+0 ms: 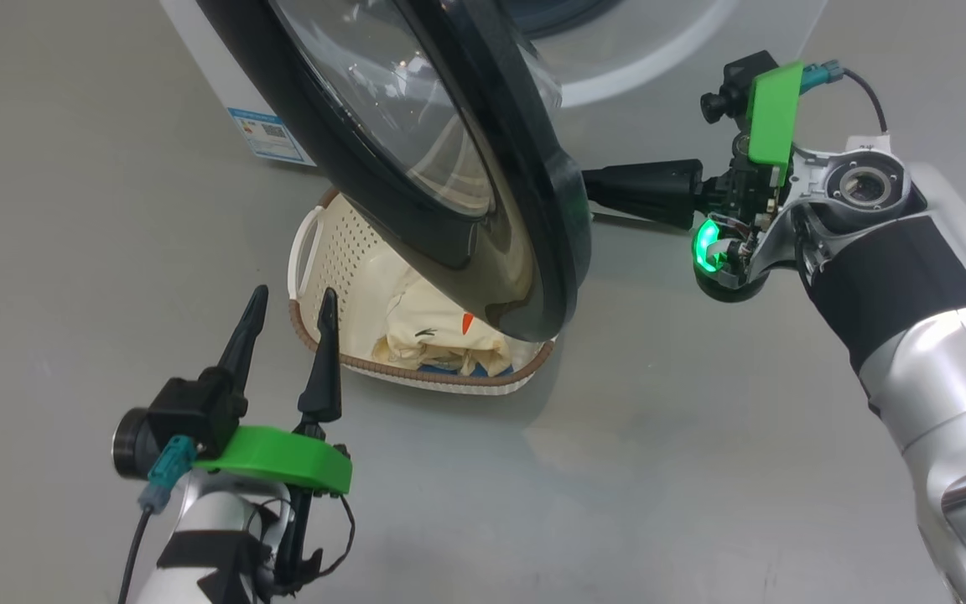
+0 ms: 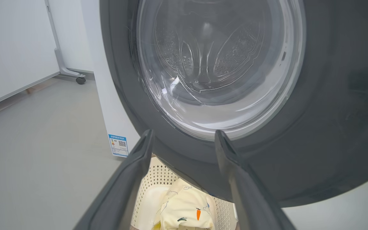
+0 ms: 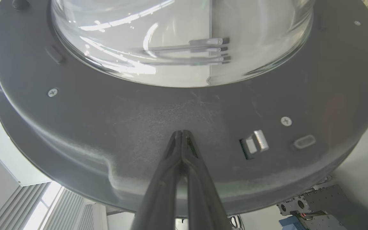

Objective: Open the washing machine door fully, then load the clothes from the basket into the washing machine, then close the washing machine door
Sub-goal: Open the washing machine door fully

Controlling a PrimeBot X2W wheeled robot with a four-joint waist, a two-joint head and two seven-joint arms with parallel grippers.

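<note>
Glossy black plastic rims the round, glass-bowled washing machine door (image 1: 416, 143), which stands part-open across the upper centre of the head view. It overhangs the cream perforated plastic basket (image 1: 315, 252) and the cream-yellow printed clothes (image 1: 433, 335) at mid-frame. Opening the door looks to be the step in hand: the right end effector (image 3: 181, 133), fingers pressed together and empty, points its tips at the door's inner face, seemingly touching, while the left end effector (image 1: 295, 294) hangs spread apart at lower left. The next move, I judge, calls for a steady push swinging the door wider, clear of the basket.

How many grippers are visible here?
2. The left gripper, open, is beside the basket; the right gripper, shut, points at the inner face of the washing machine door.
</note>
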